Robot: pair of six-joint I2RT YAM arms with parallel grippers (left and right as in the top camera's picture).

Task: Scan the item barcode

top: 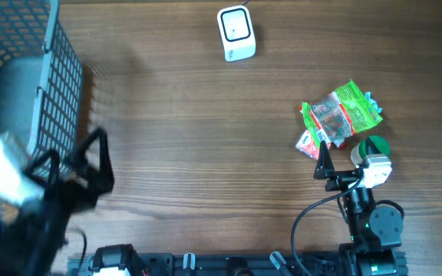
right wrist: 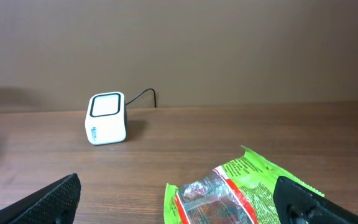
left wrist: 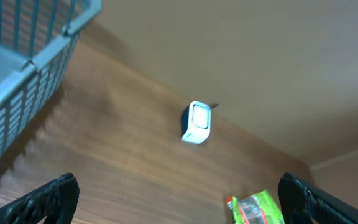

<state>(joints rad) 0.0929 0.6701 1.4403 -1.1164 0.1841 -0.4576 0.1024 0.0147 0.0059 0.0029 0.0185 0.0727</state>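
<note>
Snack packet (top: 341,116), scanner (top: 236,33), basket (top: 61,69) overhead, left wrist

This looks like a pretend shop checkout set up in a robot test room. A small white scanner box (top: 236,33) with a black cord sits on a brown wooden bench (top: 190,130). A grey-blue plastic basket (top: 64,61) stands at one end and shiny green snack packs (top: 342,113) lie at the other, like things you buy. A plain tan wall (right wrist: 229,50) stands behind the bench, and black robot arms (top: 371,218) are fixed along its near edge, so it looks like a test room.
</note>
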